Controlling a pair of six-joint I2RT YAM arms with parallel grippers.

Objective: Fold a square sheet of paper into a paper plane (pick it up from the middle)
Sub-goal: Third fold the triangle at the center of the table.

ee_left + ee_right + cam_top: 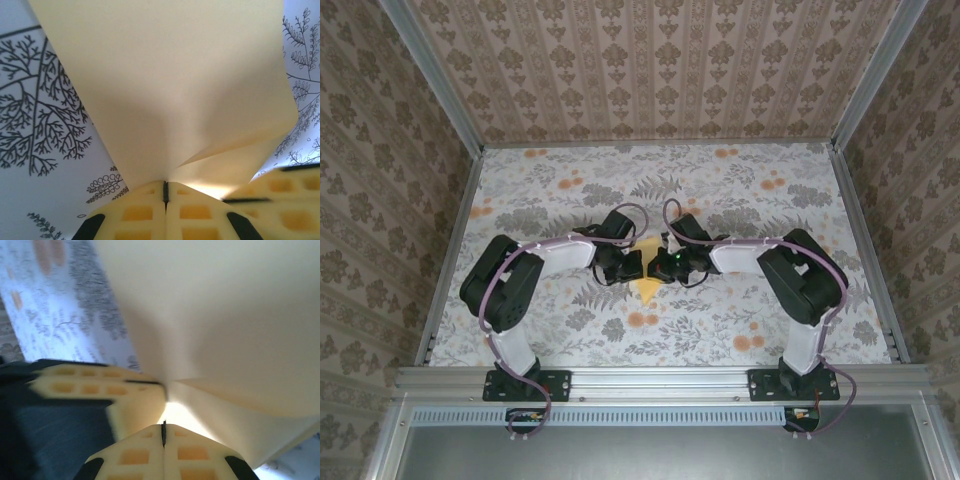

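The square sheet of paper, plain yellow-orange and folded into layers, hangs between the two grippers over the middle of the table. A corner of it points toward the near edge. My left gripper comes in from the left and my right gripper from the right, tips almost touching. In the left wrist view the left gripper is shut, and the paper fans out from its tips, with a fold edge running right. In the right wrist view the right gripper is shut on a lower layer of the paper. The left gripper's fingers press close beside it.
The table is covered by a grey floral cloth with small orange blotches. Metal rails and patterned walls close it in on three sides. The right gripper's fingers crowd the lower right of the left wrist view.
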